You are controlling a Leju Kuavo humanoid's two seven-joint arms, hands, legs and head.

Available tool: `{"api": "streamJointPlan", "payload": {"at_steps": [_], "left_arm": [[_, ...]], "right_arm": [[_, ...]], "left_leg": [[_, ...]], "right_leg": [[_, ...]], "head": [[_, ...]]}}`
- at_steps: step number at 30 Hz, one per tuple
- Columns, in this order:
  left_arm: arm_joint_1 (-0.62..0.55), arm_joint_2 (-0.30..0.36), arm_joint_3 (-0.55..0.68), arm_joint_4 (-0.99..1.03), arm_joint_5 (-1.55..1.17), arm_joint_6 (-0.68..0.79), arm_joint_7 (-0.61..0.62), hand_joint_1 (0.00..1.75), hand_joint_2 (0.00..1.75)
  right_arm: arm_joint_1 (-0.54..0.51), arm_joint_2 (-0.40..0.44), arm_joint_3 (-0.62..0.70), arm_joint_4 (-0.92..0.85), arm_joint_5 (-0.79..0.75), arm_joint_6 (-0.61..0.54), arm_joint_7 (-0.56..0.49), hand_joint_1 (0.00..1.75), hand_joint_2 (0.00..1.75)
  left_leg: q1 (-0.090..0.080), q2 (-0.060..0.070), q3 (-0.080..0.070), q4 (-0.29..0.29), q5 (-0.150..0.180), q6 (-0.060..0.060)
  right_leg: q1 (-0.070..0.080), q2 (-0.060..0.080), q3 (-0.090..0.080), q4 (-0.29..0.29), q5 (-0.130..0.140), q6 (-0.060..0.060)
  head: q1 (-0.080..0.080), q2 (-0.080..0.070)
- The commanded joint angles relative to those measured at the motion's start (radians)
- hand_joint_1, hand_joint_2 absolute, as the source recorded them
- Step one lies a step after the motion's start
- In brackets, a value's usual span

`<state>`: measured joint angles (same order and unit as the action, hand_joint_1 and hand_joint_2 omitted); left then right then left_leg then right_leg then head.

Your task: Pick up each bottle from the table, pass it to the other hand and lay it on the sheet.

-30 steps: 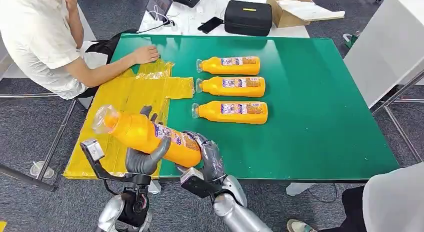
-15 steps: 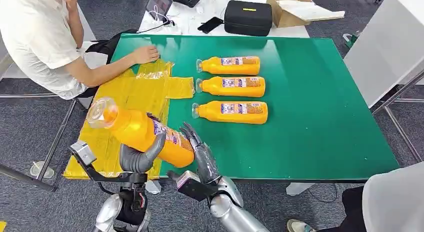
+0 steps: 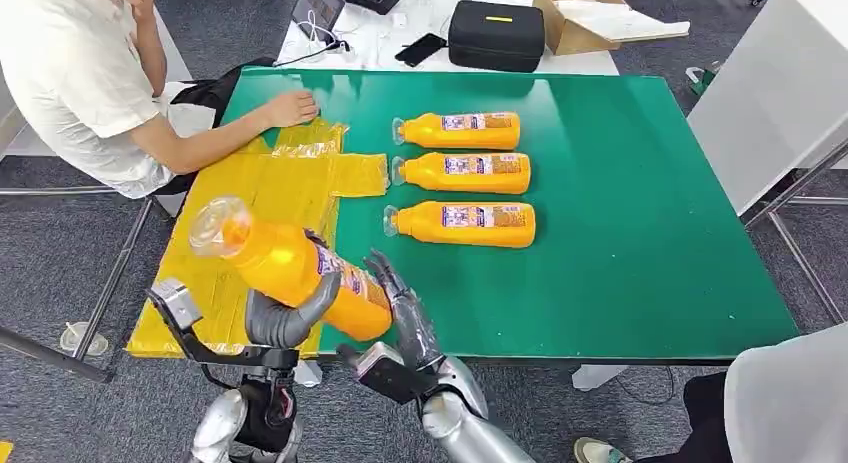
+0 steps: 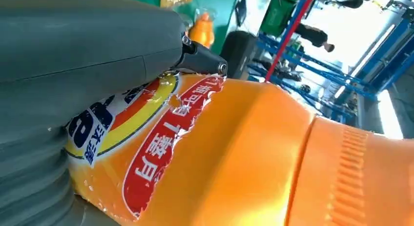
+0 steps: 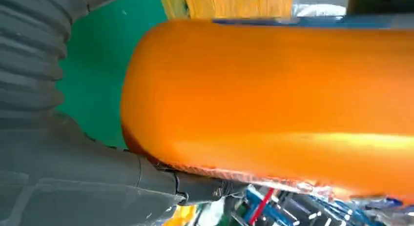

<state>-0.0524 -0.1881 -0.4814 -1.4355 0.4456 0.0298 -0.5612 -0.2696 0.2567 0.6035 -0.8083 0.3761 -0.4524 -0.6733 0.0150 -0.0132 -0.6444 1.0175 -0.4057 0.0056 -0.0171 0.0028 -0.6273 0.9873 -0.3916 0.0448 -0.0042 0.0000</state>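
Observation:
My left hand (image 3: 285, 318) grips an orange bottle (image 3: 290, 268) around its labelled middle, holding it tilted above the near edge of the yellow sheet (image 3: 255, 198), cap end up and to the left. In the left wrist view my thumb (image 4: 88, 55) lies across the label of the bottle (image 4: 234, 157). My right hand (image 3: 400, 308) stands beside the bottle's base with its fingers spread. The right wrist view shows the bottle (image 5: 273, 84) close above my right hand (image 5: 73, 177). Three more orange bottles (image 3: 460, 130), (image 3: 465, 172), (image 3: 465, 224) lie side by side on the green table (image 3: 640, 233).
A person in a white shirt sits at the left, one hand (image 3: 292, 108) resting on the sheet's far edge. Behind the table are a black case (image 3: 495, 33), a cardboard box (image 3: 590, 18) and a phone. Another person's knee shows at the lower right.
My right hand has let go of the bottle's base and spread its fingers. My left hand now carries the bottle alone and has shifted it slightly to the left.

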Motion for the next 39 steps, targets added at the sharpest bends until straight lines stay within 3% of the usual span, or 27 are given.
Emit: {"api": "streamJointPlan", "payload": {"at_steps": [1, 5, 12, 16, 17, 18, 21, 29, 39], "left_arm": [[-0.013, 0.036, -0.036, 0.010, -0.004, 0.004, -0.001, 1.75, 1.75], [-0.013, 0.036, -0.036, 0.010, -0.004, 0.004, -0.001, 1.75, 1.75], [0.000, 0.038, -0.032, -0.002, -0.012, 0.011, 0.014, 1.75, 1.75], [0.017, 0.040, -0.014, -0.020, -0.031, 0.047, 0.017, 1.75, 1.75], [0.020, 0.041, -0.011, -0.023, -0.030, 0.049, 0.017, 1.75, 1.75], [0.021, 0.041, -0.011, -0.023, -0.030, 0.049, 0.017, 1.75, 1.75], [0.022, 0.042, -0.010, -0.024, -0.030, 0.049, 0.017, 1.75, 1.75], [0.030, 0.040, -0.003, -0.039, -0.030, 0.055, 0.019, 1.75, 1.75], [0.000, 0.050, -0.046, 0.025, -0.303, 0.290, -0.071, 1.75, 1.75]], "right_arm": [[-0.003, -0.029, 0.014, 0.028, -0.001, 0.001, 0.004, 0.00, 1.75], [-0.003, -0.029, 0.014, 0.028, -0.001, 0.001, 0.004, 0.00, 1.75], [0.007, -0.037, -0.002, 0.023, 0.002, -0.015, 0.005, 0.00, 1.75], [0.028, -0.027, -0.079, 0.016, -0.010, -0.140, -0.012, 0.00, 1.75], [0.030, -0.027, -0.087, 0.013, -0.014, -0.147, -0.015, 0.00, 0.00], [0.029, -0.029, -0.088, 0.014, -0.014, -0.146, -0.015, 0.00, 0.00], [0.027, -0.031, -0.089, 0.013, -0.014, -0.145, -0.014, 0.00, 0.00], [0.037, -0.038, -0.130, -0.010, -0.020, -0.172, -0.025, 0.00, 0.00], [0.053, -0.045, -0.142, -0.054, -0.025, -0.232, -0.025, 0.00, 0.00]], "left_leg": [[0.000, 0.000, 0.002, -0.001, 0.000, 0.000], [0.000, 0.001, 0.008, 0.000, -0.003, 0.001], [0.000, 0.000, 0.003, -0.001, -0.001, 0.000], [0.000, 0.000, 0.005, -0.001, -0.002, 0.001], [0.000, 0.000, 0.003, -0.001, -0.001, 0.000], [0.000, 0.001, 0.009, -0.001, -0.003, 0.001], [0.000, 0.000, 0.003, -0.001, -0.001, 0.000], [0.000, 0.002, 0.007, -0.001, -0.002, 0.001], [0.000, 0.000, 0.006, -0.001, -0.002, 0.001]], "right_leg": [[0.000, -0.001, 0.002, -0.001, -0.001, -0.001], [0.001, -0.001, 0.008, -0.001, -0.003, -0.003], [0.000, -0.001, 0.003, -0.001, -0.001, -0.001], [0.001, -0.001, 0.006, -0.001, -0.002, -0.002], [0.000, -0.001, 0.004, -0.001, -0.001, -0.001], [0.001, -0.001, 0.009, -0.001, -0.003, -0.003], [0.000, -0.001, 0.003, -0.001, -0.001, -0.001], [0.001, 0.000, 0.007, -0.001, -0.002, -0.002], [0.001, -0.002, 0.006, -0.001, -0.002, -0.002]], "head": [[0.000, 0.000], [0.000, 0.000], [0.000, 0.000], [0.000, 0.000], [0.000, 0.000], [0.000, 0.000], [0.000, 0.000], [0.000, 0.000], [0.000, 0.000]]}}
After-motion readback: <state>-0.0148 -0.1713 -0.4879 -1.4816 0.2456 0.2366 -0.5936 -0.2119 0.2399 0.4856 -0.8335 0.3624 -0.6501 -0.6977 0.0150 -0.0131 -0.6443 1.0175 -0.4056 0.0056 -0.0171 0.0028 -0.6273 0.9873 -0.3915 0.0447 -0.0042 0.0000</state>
